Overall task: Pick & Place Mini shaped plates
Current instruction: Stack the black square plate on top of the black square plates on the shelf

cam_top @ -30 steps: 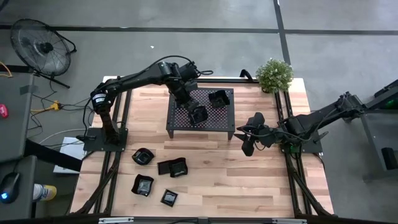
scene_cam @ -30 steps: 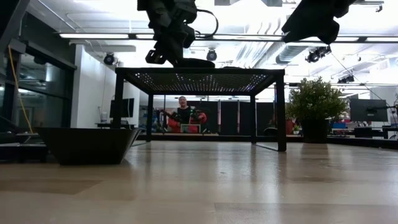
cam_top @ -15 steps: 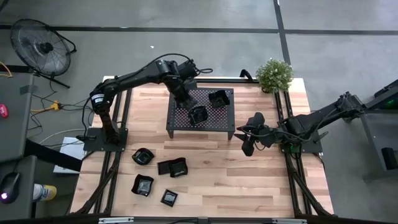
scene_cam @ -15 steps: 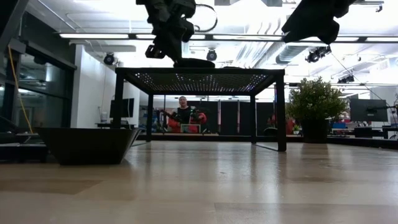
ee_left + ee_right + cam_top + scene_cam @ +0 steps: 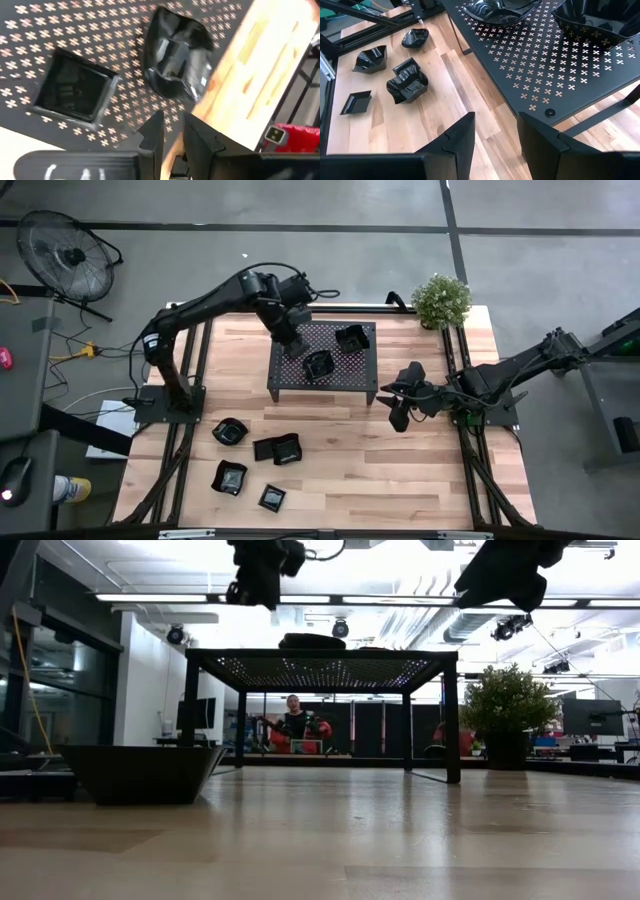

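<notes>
Three glossy black mini plates lie on the black perforated rack (image 5: 345,375): one near its near edge (image 5: 318,364), two farther back (image 5: 351,338). In the left wrist view two of them show as a square plate (image 5: 72,92) and a leaf-shaped plate (image 5: 177,57). My left gripper (image 5: 290,338) hovers above the rack's left part, empty, its fingers a narrow gap apart (image 5: 174,132). Several more plates lie on the table at the near left (image 5: 230,432), (image 5: 278,449), (image 5: 230,477), (image 5: 272,498). My right gripper (image 5: 400,408) waits open to the right of the rack.
A potted plant (image 5: 441,300) stands at the table's far right corner. The rack stands on four legs (image 5: 452,720) with open space beneath. A plate (image 5: 140,772) fills the low view's left. Bare wood lies between the rack and the near edge.
My left gripper has risen from beside the plate near the rack's near edge and drawn back toward the table's far left. The plate stays lying on the rack.
</notes>
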